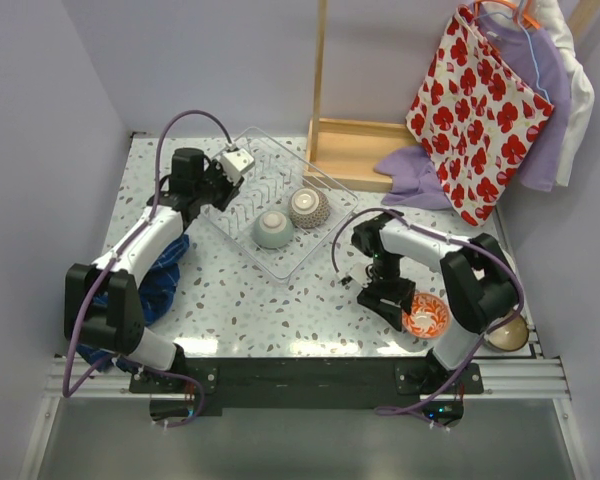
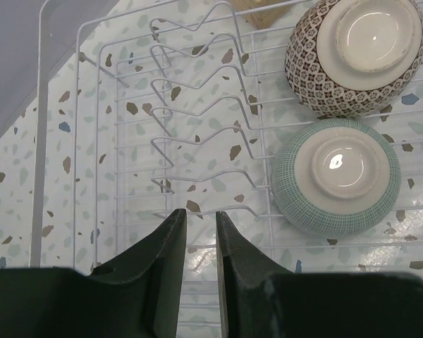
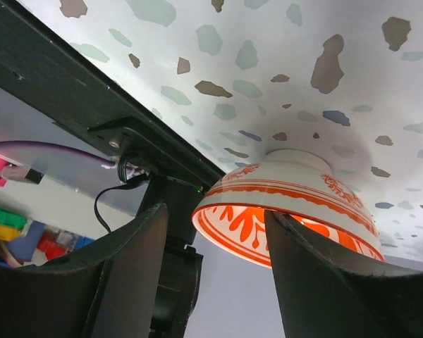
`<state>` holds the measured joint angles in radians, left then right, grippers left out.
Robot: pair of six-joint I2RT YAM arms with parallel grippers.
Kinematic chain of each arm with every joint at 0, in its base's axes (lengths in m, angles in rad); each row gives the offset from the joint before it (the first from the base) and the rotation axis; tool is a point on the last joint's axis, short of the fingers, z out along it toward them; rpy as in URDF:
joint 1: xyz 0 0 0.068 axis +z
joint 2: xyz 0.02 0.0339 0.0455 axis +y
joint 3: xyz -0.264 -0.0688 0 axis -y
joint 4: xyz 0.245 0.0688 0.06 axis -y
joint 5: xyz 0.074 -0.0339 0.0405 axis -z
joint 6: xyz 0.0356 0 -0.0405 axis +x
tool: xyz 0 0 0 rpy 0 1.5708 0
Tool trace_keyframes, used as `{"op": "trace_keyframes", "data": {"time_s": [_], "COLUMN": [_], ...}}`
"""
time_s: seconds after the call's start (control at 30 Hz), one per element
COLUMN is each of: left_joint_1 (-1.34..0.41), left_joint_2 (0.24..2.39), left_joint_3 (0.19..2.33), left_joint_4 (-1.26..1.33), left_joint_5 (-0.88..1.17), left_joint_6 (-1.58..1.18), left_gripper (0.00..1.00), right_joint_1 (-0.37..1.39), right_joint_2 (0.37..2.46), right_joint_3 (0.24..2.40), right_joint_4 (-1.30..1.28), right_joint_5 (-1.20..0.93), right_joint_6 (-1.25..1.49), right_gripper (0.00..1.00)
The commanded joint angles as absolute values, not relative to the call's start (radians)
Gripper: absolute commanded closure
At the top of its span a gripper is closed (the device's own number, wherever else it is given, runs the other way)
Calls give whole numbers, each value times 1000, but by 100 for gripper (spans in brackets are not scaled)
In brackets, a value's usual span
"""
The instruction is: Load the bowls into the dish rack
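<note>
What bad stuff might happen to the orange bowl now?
The orange bowl sits near the front edge of the table; a bump from the right gripper may push it off.
One finger isn't touching it, so the round bowl might slip when squeezed.
The dish rack already holds a green bowl and a netted bowl it could knock.

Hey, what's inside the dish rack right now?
Two bowls sit upside down in the dish rack: a pale green bowl and a brown net-patterned bowl. Their insides are hidden.
</note>
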<state>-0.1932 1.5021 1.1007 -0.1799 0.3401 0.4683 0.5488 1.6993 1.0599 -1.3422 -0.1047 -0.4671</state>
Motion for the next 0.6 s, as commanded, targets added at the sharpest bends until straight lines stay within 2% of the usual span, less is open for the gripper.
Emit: {"op": "trace_keyframes", "data": {"time_s": [0.0,0.2,0.43,0.57], "left_joint_1": [-196,-196,-196,-196], "left_joint_2": [1511,1519,1543,1557], "left_joint_3": [1163,1161,1184,1198], "left_joint_4": [-172,-173,-163,-160], "left_joint_5": [347,353,364,370], "left_joint_6": [485,488,483,480], "left_gripper": [72,72,72,72], "right_joint_1": [551,551,551,551], "right_joint_2": [1709,1681,1626,1611], "right_joint_3": [1065,1002,970,950], "right_joint_4": [-1493,-1467,-1463,-1447], "right_joint_5": [-68,37,84,117], "right_joint_6": [-450,-453,-459,-466], "right_gripper": [39,42,52,64]}}
